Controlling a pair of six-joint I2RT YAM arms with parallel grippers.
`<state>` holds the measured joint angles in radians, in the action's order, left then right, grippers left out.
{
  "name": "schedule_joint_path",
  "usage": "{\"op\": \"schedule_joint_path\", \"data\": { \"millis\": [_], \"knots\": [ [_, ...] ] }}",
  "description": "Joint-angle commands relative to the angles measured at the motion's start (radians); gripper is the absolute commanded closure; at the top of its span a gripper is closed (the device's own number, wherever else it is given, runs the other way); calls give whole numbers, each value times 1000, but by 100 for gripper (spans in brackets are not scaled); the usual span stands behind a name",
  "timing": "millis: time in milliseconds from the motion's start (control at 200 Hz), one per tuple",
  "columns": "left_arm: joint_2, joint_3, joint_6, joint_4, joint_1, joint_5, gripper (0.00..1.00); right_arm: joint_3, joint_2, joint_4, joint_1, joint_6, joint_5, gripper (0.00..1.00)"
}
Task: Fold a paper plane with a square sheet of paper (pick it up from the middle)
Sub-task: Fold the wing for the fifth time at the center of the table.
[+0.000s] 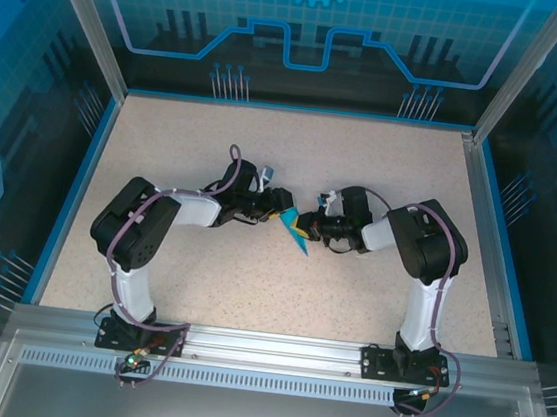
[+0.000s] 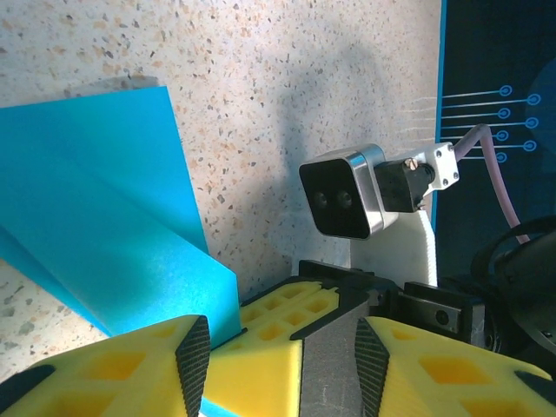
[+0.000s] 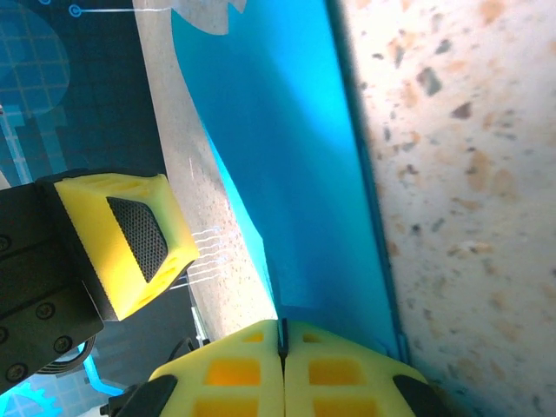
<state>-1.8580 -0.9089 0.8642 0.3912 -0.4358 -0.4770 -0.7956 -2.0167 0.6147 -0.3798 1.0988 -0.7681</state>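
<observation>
The cyan paper plane (image 1: 295,234) hangs folded between both grippers at mid-table, its sharp tip pointing toward the near edge. My right gripper (image 3: 281,334) is shut on it, with the folded edge (image 3: 287,156) pinched between its yellow fingers. In the left wrist view the cyan layers (image 2: 95,217) rise on the left. My left gripper (image 2: 282,347) stands open, its jaws on either side of the right gripper's fingers (image 2: 278,308). One left finger (image 3: 130,234) stays apart from the paper. From above, the left gripper (image 1: 280,215) and right gripper (image 1: 308,227) meet tip to tip.
The speckled tabletop (image 1: 294,160) has a blue border and aluminium frame posts (image 1: 89,16) at the far corners. The right wrist camera (image 2: 343,191) sits close in front of the left gripper. Both arm bases are bolted to the near rail (image 1: 273,347).
</observation>
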Motion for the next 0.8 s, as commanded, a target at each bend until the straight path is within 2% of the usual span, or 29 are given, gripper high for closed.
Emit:
{"op": "schedule_joint_path", "data": {
  "millis": [0, 395, 790],
  "knots": [
    [-27, -33, -18, 0, -7, -26, 49, 17, -27, 14, 15, 21, 10, 95],
    [-55, -42, -30, -23, -12, -17, 51, 21, -44, 30, 27, 59, 4, 95],
    [-103, -102, -6, -86, -11, 22, 56, 3, -60, -16, 28, 23, -14, 92]
  ]
}}
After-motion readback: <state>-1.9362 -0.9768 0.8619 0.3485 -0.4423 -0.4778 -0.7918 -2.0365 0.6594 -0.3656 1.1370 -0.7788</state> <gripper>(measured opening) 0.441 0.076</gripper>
